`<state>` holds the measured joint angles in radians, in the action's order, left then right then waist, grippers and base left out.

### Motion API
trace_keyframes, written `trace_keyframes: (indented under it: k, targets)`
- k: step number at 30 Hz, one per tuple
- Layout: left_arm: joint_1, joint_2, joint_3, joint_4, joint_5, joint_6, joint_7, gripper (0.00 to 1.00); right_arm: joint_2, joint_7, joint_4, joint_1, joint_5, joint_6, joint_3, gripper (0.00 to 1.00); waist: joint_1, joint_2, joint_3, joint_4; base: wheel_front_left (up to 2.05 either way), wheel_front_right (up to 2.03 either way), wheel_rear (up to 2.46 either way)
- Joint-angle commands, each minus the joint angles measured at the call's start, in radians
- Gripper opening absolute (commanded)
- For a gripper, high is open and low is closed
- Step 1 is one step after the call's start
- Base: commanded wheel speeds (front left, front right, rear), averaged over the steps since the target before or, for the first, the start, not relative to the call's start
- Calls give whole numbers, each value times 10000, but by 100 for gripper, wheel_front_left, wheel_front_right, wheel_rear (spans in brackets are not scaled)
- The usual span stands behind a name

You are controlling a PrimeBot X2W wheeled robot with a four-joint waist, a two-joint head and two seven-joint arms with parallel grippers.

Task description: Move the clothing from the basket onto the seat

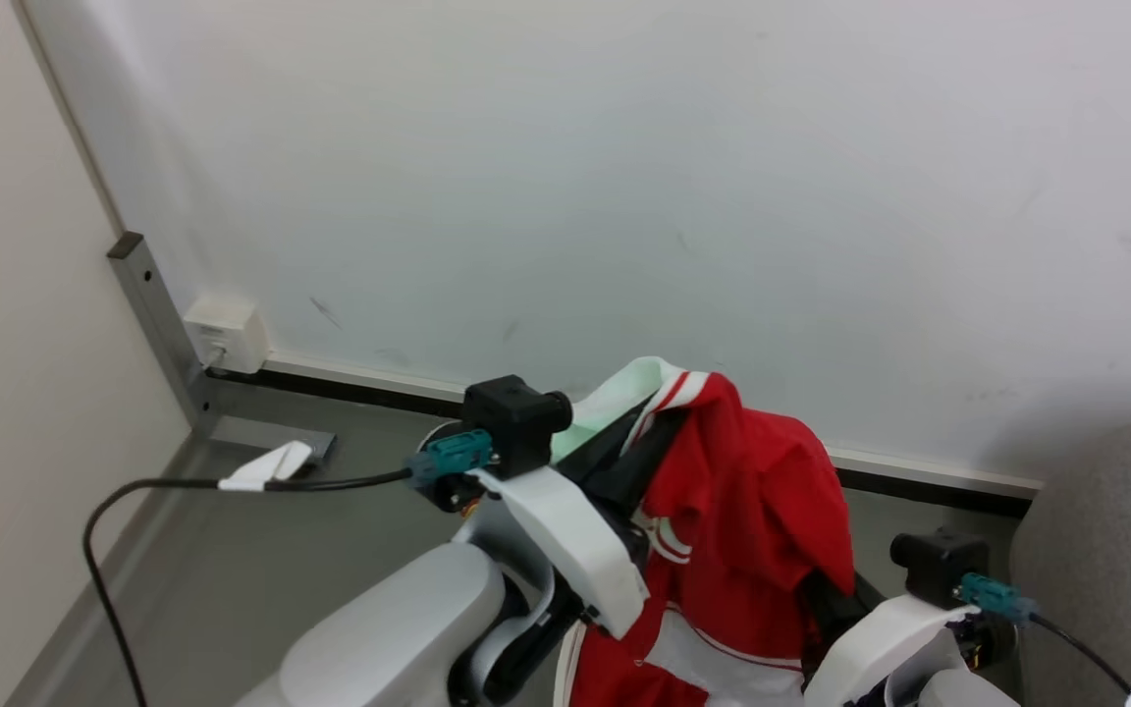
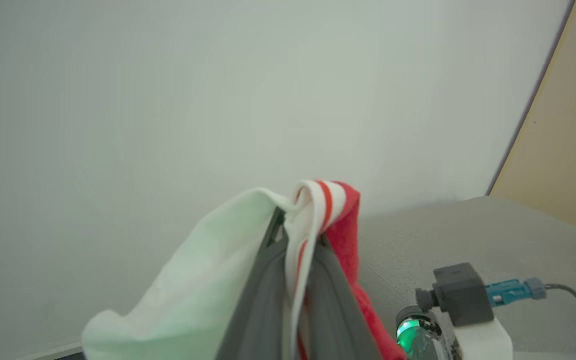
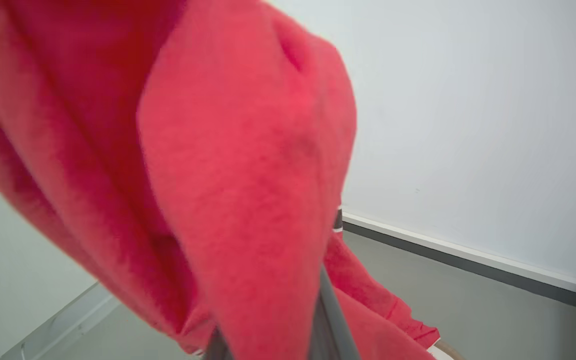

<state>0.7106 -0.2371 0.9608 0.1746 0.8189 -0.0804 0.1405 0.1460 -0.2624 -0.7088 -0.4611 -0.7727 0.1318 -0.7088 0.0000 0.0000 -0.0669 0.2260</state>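
The clothing (image 1: 752, 491), a bright red jersey with white stripe trim and a white panel, hangs lifted in front of the wall. My left gripper (image 1: 659, 412) is shut on its striped edge and white fabric; the left wrist view shows the two grey fingers (image 2: 263, 295) pinched together with the clothing (image 2: 340, 235) folded over their tips. Lower right, my right gripper (image 1: 826, 599) reaches up under the red cloth. In the right wrist view the clothing (image 3: 228, 175) drapes over that gripper, with one finger (image 3: 332, 310) showing beside it. The grey seat (image 1: 1105, 550) lies at the right edge. A bit of the basket's rim shows at the bottom of the right wrist view.
A white wall with a dark baseboard (image 1: 929, 486) runs behind. A socket box (image 1: 225, 334) and a metal post (image 1: 158, 314) stand in the left corner above grey floor. A black cable (image 1: 183, 483) loops from my left wrist. The seat's flat grey surface (image 2: 468, 235) lies beyond my right wrist.
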Motion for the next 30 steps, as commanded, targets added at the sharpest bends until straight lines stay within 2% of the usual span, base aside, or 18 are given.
trace_keyframes:
  k: [1, 6, 10, 11, 12, 13, 22, 30]
  targets:
    - [-205, -176, -73, 97, 66, -60, 68, 0, 103, -32, 228, 261, -111, -21, 259, 0, 0, 0, 71, -166, 0, 0, 0]
    - [-659, -634, -248, 323, 199, -135, 292, 0, 342, -34, 1301, 621, -275, -21, 1428, 0, 0, 0, 207, -626, 0, 0, 0]
    - [-1029, -750, -115, 171, 269, -29, 408, 0, 305, -34, 2178, 963, -402, -20, 2461, 0, 0, 0, 305, -1026, 0, 0, 0]
    - [-1112, -747, -51, 122, 280, -4, 414, 22, 271, -33, 2329, 1029, -449, -21, 2705, 0, 0, 0, 328, -1132, 0, 0, 0]
    - [-1196, -734, 12, 56, 289, 38, 436, 69, 238, -35, 2511, 1096, -517, -20, 2891, 0, 0, 0, 351, -1246, 0, 0, 0]
    - [-1272, -707, 47, -33, 297, 86, 494, 100, 210, -35, 2651, 1145, -571, -20, 3059, 0, 0, 0, 375, -1368, 0, 0, 0]
    - [-1678, -610, 310, -191, 82, 238, 824, 100, 493, -32, 3868, 1114, -202, -20, 4700, 0, 0, 0, 636, -2646, 0, 0, 0]
    - [-1371, -674, 426, -17, -695, 316, 1094, 100, 1116, -22, 4871, 1421, 161, -20, 5310, 0, 0, 0, 985, -3960, 0, 0, 0]
